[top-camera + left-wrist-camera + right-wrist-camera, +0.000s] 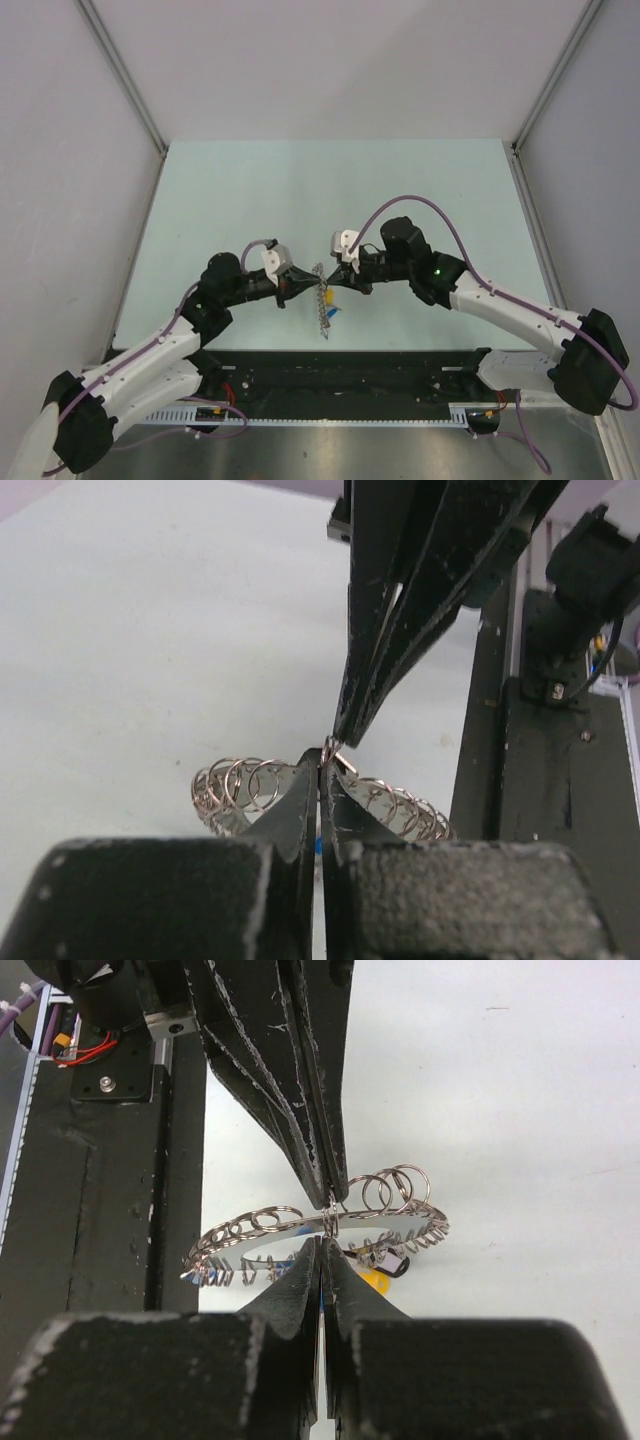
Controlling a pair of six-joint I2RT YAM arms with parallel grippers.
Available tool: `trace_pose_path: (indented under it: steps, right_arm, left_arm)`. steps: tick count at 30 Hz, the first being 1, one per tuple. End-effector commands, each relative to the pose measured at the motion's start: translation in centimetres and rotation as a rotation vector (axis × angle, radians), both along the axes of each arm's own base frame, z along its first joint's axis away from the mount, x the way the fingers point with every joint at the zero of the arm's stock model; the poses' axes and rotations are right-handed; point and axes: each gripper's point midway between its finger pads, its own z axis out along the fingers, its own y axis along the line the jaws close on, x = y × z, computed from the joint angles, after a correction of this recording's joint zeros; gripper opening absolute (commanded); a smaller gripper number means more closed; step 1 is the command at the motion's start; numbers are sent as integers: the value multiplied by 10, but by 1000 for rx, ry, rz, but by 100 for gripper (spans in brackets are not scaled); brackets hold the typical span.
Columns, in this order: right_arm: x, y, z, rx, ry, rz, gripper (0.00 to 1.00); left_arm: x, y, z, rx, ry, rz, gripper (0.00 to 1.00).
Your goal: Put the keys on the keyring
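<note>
The keyring (321, 297), a flat grey disc edged with many small wire loops, hangs edge-on above the table between both arms. My left gripper (306, 285) is shut on its rim from the left, and my right gripper (338, 276) is shut on it from the right. In the left wrist view my tips (322, 756) pinch a small loop of the keyring (238, 782), and the right gripper's fingers (385, 630) meet them from above. The right wrist view has my tips (325, 1245) at the keyring (250, 1237). Yellow (374, 1280) and black (402, 1266) keys dangle below it.
A black rail (350, 372) runs along the table's near edge, just behind the arms' bases, and shows as a dark frame (560, 780) in the left wrist view and as the same frame (90, 1210) in the right wrist view. Pale walls enclose the light green table (330, 190).
</note>
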Motion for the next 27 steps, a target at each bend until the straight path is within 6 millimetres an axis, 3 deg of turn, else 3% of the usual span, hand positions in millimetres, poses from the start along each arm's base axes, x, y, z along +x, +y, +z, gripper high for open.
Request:
trace_pose_path:
  steps: [1, 7, 15, 21, 27]
  right_arm:
    - [1, 2, 12, 63, -11, -25, 0]
    - [13, -2, 17, 104, -35, -119, 0]
    - [13, -2, 12, 104, -32, -117, 4]
    - [14, -1, 13, 117, -35, -128, 15]
    - [16, -2, 13, 131, -41, -141, 19]
  left_arm:
    - [7, -3, 58, -233, -129, 53, 0]
    - [9, -3, 64, -271, -152, 65, 0]
    - [5, -4, 69, -288, -152, 53, 0]
    - [5, -5, 68, -286, -149, 49, 0]
    - [4, -5, 69, -289, -153, 47, 0]
